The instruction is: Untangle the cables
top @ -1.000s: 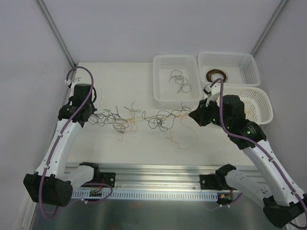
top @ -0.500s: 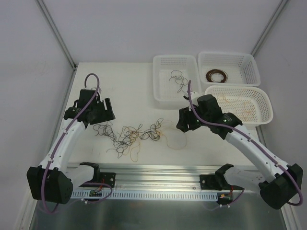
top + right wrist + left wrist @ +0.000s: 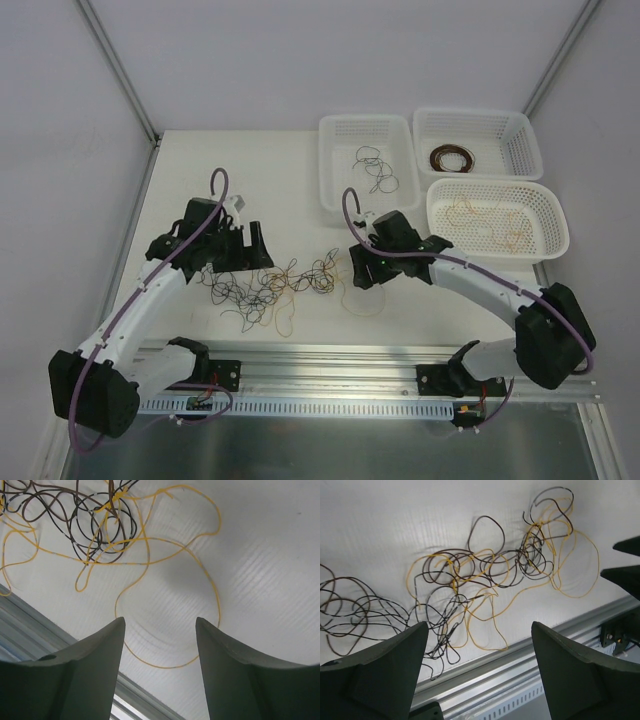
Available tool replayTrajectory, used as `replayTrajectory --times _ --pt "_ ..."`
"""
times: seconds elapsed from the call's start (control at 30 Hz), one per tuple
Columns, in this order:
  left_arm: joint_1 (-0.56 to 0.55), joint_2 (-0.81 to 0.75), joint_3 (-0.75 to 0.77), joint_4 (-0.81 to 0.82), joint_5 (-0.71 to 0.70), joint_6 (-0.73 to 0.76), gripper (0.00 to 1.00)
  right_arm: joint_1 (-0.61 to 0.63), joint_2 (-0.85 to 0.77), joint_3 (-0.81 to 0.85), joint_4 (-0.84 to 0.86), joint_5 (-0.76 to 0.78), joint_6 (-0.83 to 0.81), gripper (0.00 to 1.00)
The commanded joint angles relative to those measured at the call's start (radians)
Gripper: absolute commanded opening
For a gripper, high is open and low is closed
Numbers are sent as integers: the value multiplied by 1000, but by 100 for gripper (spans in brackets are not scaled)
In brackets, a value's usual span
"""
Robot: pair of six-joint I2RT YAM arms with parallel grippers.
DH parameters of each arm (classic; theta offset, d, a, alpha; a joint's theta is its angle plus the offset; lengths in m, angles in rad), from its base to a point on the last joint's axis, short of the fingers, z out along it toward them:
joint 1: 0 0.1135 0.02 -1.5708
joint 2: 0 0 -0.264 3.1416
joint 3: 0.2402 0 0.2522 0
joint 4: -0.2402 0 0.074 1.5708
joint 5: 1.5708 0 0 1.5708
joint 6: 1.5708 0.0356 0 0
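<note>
The thin, curly yellow, black and brown cables [image 3: 454, 582] had a smooth, slightly shiny coat. The flat white table top [image 3: 260, 555] was dull, with fine ridges. The long silver metal rail [image 3: 330, 357] shone. The white plastic baskets [image 3: 323, 165] were full of little holes. The left gripper [image 3: 479, 626] had dark fingers [image 3: 385, 675] that looked like dull, smooth plastic.

Here are the cables [image 3: 272, 285], one loose tangle lying flat on the bench [image 3: 200, 170]: hair-thin curly strands, black, dark brown and yellow-tan, all knotted together. More lie apart: black squiggles in the left basket [image 3: 335, 200], a brown coil in the back basket [image 3: 520, 140], yellow-tan strands in the right basket [image 3: 545, 215].
</note>
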Motion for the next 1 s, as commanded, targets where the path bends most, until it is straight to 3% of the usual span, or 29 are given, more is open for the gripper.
replayTrajectory --times 0.0,0.3,0.77,0.87,0.97 --pt "-74 -8 -20 35 -24 -48 85 12 55 50 130 -31 -17 62" --pt "-94 -17 -101 61 -90 -123 84 157 190 163 182 -153 -253 62" --pt "-94 -35 -147 69 -127 -141 83 213 422 311 184 -269 -302 54" --pt "-92 -43 -151 69 -125 -140 83 217 436 318 184 -269 -299 47" --pt "-94 -51 -154 72 -121 -140 83 217 394 325 170 -263 -299 24"
